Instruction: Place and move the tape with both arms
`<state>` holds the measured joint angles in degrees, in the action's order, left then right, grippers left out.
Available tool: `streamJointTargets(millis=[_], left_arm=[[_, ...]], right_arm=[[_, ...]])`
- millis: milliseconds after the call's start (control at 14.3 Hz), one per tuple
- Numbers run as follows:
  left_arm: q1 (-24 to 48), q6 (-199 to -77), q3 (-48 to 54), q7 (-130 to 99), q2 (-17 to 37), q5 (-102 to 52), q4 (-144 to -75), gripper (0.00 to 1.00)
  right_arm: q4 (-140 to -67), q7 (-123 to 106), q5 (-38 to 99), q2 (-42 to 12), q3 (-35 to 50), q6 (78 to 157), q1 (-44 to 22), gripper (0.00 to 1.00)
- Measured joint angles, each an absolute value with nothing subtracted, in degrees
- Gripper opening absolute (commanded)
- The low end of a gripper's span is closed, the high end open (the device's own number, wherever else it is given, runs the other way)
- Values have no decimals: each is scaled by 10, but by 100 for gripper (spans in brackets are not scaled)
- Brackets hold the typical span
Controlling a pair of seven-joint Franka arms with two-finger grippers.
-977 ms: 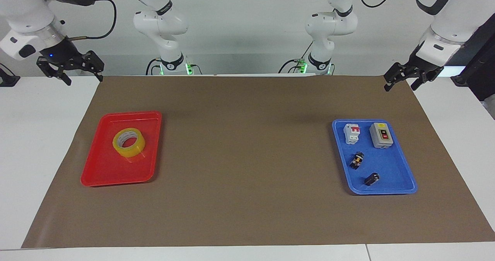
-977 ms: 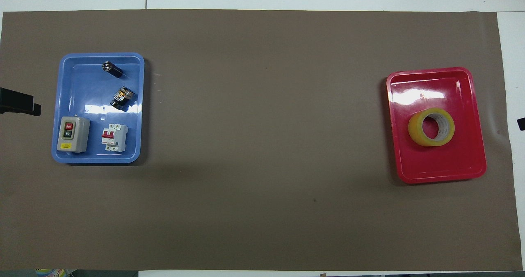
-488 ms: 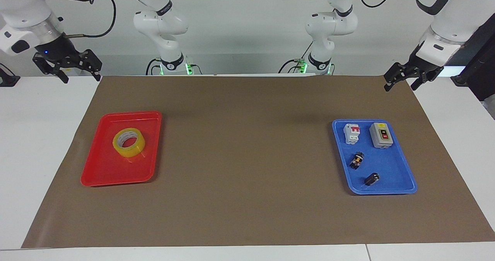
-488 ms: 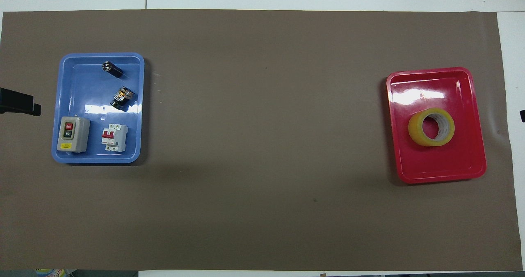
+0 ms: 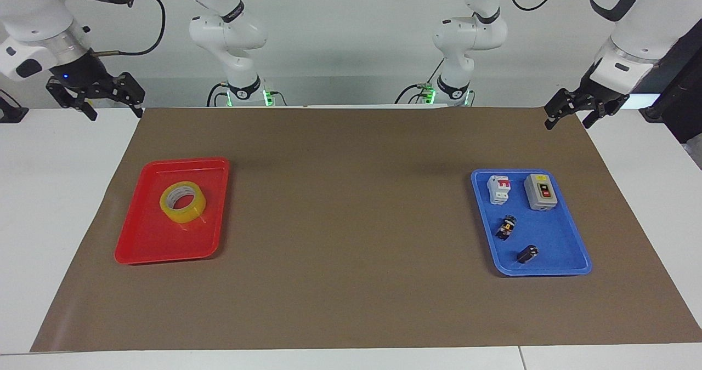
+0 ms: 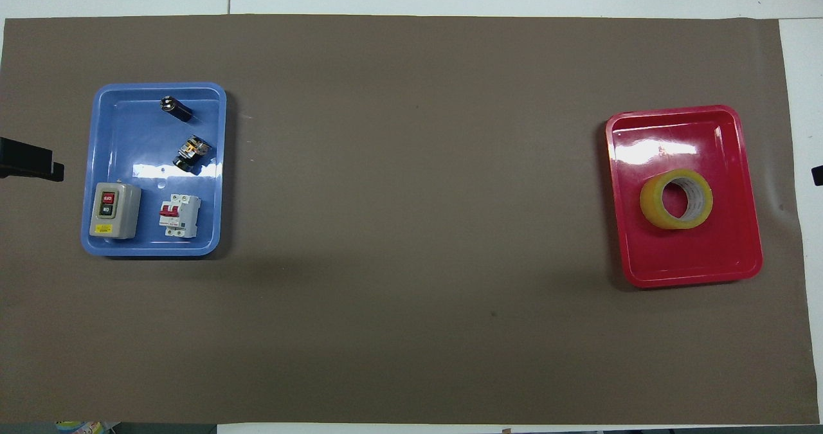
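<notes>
The tape point(image 5: 182, 201), a yellow roll with a whitish core, lies flat in a red tray point(image 5: 143, 244) toward the right arm's end of the table; it also shows in the overhead view point(image 6: 676, 199), inside the red tray point(image 6: 691, 268). My right gripper point(image 5: 116, 112) hangs open and empty above the table's corner near the robots, apart from the red tray; only its tip point(image 6: 818, 175) shows in the overhead view. My left gripper point(image 5: 567, 123) hangs open and empty above the other corner near the robots, with its tip point(image 6: 32, 167) beside the blue tray.
A blue tray point(image 5: 548, 270) toward the left arm's end holds a grey switch box point(image 5: 540, 191), a white and red breaker point(image 5: 499, 189) and two small dark parts. The tray shows in the overhead view point(image 6: 148, 249). Brown paper point(image 5: 351, 222) covers the table between the trays.
My right gripper has barely moved. The left arm, the tape and the trays have not moved.
</notes>
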<state>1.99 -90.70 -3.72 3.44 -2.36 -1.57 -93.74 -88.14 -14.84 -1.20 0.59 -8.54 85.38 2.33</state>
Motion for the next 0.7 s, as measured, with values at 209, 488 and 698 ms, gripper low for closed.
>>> streamJointTargets(millis=[209,488,698], left_arm=[[20,-907,-37,34,-24,-16,-937,100],[20,-907,-37,34,-24,-16,-937,100],[20,-907,-37,34,-24,-16,-937,100]], right_arm=[[-881,-143,-12,5,-84,856,24,100],[-881,-141,-12,5,-88,856,30,100],[-881,-141,-12,5,-88,856,31,100]])
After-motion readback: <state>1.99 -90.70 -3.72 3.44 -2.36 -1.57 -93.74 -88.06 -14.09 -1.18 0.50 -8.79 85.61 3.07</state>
